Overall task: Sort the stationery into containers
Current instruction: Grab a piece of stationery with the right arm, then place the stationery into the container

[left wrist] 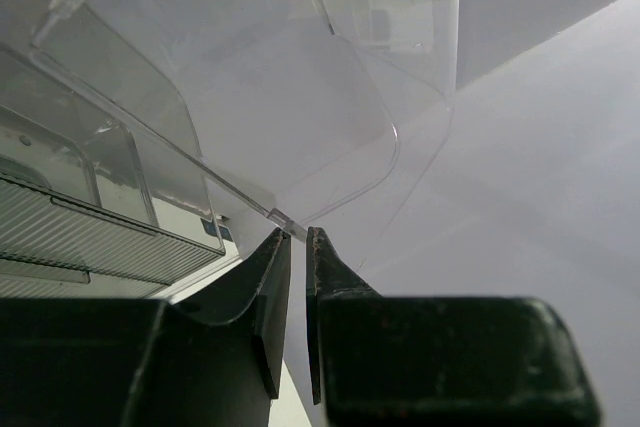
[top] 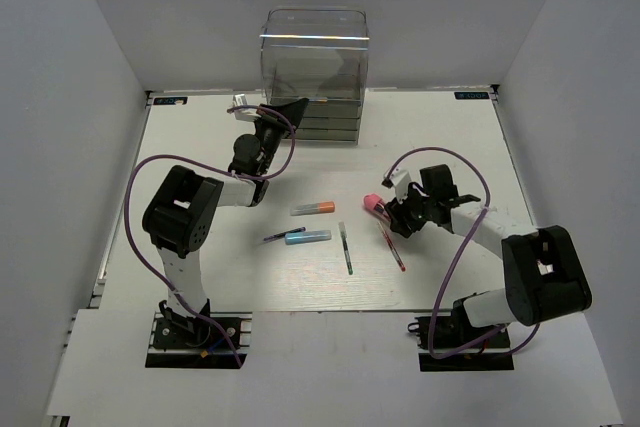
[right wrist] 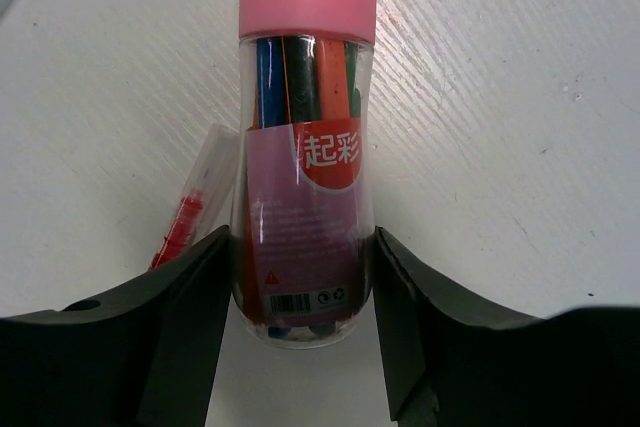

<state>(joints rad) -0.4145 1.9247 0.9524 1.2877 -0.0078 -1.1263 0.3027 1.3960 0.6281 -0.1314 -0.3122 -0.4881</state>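
The tall clear container (top: 315,62) stands at the back, its dark drawers (left wrist: 80,237) low at the left in the left wrist view. My left gripper (top: 296,105) (left wrist: 297,232) is at its left side, shut on the edge of its clear flap (left wrist: 300,137). The stubby pink-red tube (top: 373,202) (right wrist: 305,147) lies on the table between the fingers of my right gripper (top: 392,215) (right wrist: 303,242), which touch both its sides. The thin red pen (top: 392,249) (right wrist: 185,222) lies beside it. Left of these are the orange-and-grey marker (top: 313,208), light blue marker (top: 308,237), dark pen (top: 283,236) and green pen (top: 346,249).
White walls close the table (top: 200,147) in at the back and both sides. Purple cables (top: 135,207) loop off both arms. The arm bases (top: 195,332) sit at the near edge.
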